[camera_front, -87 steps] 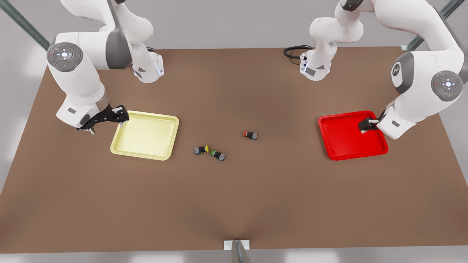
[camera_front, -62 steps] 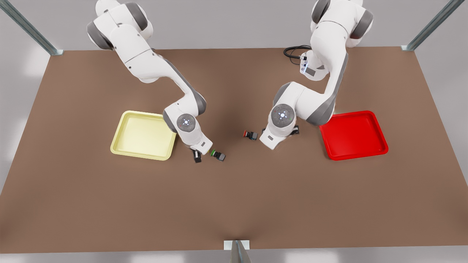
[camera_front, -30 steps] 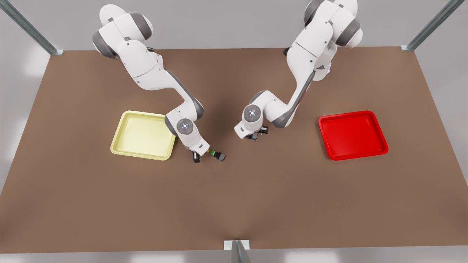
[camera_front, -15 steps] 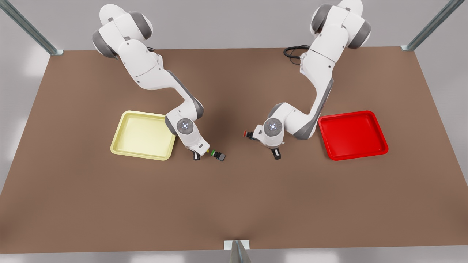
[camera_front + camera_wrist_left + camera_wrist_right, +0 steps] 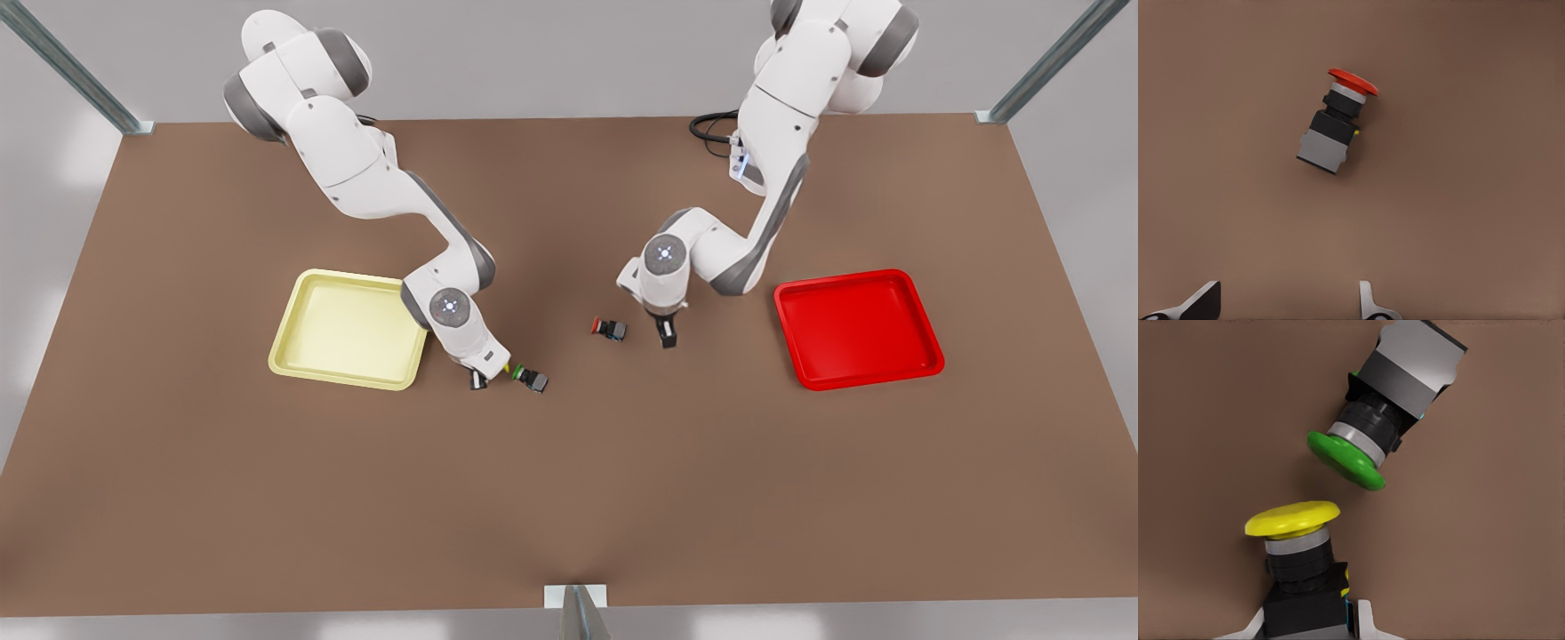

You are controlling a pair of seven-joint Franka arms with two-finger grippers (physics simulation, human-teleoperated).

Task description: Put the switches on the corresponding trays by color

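The red-capped switch (image 5: 610, 329) (image 5: 1335, 122) lies on its side mid-table. My left gripper (image 5: 665, 334) (image 5: 1288, 308) hovers just to the front view's right of it, open, nothing between its fingertips. The yellow-capped switch (image 5: 1298, 550) (image 5: 506, 367) also lies on its side. My right gripper (image 5: 480, 380) (image 5: 1305, 628) is shut on its dark body, a finger pressed to each side. The green-capped switch (image 5: 1385, 413) (image 5: 532, 379) lies right beside it, the two caps nearly touching. The pale yellow tray (image 5: 347, 329) sits on the front view's left, the red tray (image 5: 858, 329) on its right.
The brown table (image 5: 569, 498) stretches wide toward the near edge. A black cable (image 5: 711, 124) coils at the far edge by one arm's base. The right arm's wrist hangs just beside the yellow tray.
The left arm swung off the red switch and drew back; its gripper now stands beside the switch, toward the red tray. The right arm has held still at the yellow switch.
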